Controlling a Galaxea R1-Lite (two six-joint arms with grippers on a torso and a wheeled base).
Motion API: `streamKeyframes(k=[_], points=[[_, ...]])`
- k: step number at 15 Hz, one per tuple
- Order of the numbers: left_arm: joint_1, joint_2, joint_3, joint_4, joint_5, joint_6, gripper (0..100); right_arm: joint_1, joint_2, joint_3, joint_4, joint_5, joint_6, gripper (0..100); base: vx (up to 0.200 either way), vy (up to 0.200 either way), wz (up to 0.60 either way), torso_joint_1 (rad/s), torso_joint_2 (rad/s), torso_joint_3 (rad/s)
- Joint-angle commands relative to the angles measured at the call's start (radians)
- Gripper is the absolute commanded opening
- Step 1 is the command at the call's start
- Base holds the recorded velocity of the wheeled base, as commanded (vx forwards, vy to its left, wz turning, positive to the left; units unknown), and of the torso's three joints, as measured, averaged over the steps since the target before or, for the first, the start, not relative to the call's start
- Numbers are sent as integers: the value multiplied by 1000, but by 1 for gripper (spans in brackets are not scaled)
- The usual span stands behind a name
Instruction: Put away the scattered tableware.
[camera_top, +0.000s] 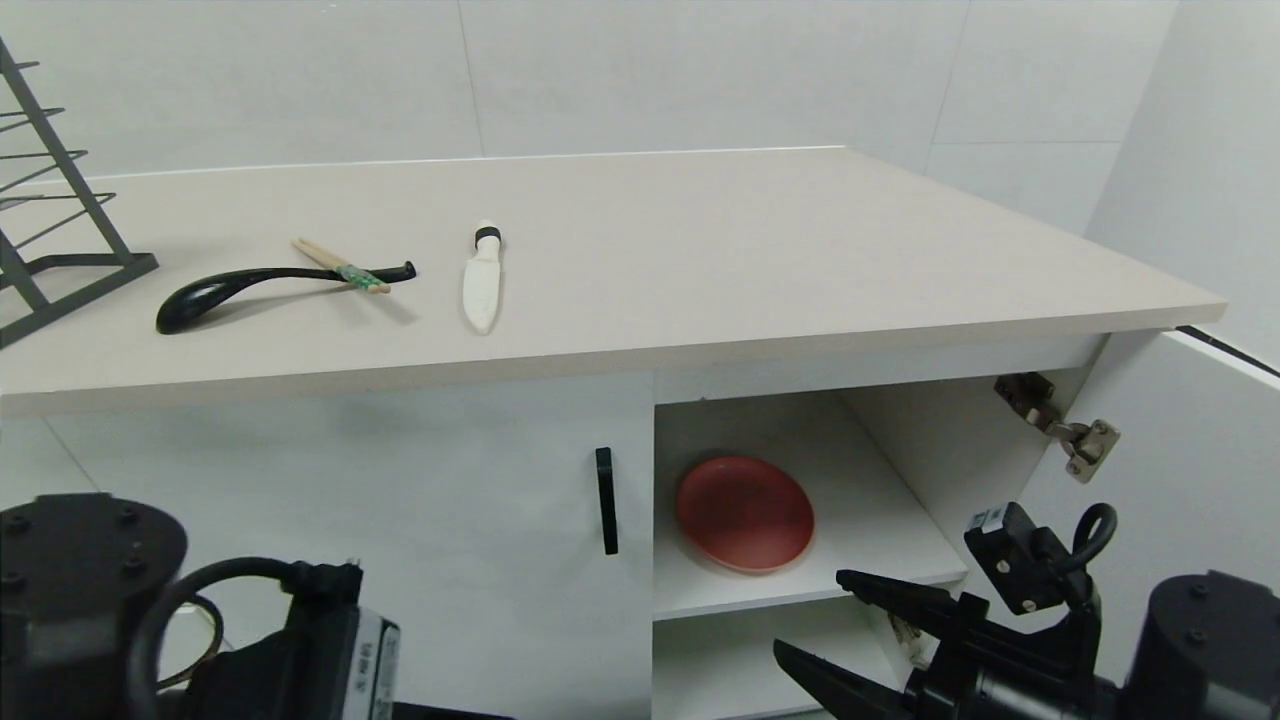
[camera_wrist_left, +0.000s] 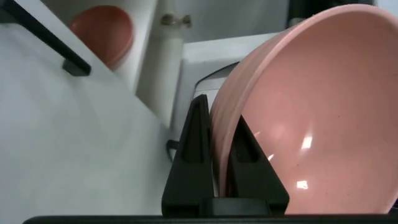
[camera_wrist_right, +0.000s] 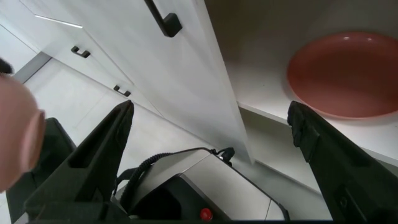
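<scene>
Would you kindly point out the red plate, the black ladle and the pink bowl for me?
red plate (camera_top: 745, 512): head view, centre of its face.
black ladle (camera_top: 280, 272): head view, middle of its handle.
pink bowl (camera_wrist_left: 311, 112): left wrist view, its inner wall.

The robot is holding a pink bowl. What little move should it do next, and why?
Probably swing the pink bowl over to the open cupboard. The left gripper is shut on its rim, and the shelf has bare room beside the red plate.
</scene>
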Motion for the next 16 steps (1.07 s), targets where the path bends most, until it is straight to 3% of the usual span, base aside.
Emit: streamKeyframes(k=[1,7,12,16], points=[[-45,93,-37,0,64,0,0,-10,1,0,-1,1,0,100,0,0,0,0,0,0],[-91,202,-63,-2,286,-6,0,-45,-8,0,-5,1,0,100,0,0,0,0,0,0],[-134,303,-149,-3,414,-12,0,-99,-51,0,-2,-13,3,100,0,0,0,0,0,0],[-149,357,-178,-85,461,-12,0,-116,-77,0,-2,-13,4,100,0,0,0,0,0,0]])
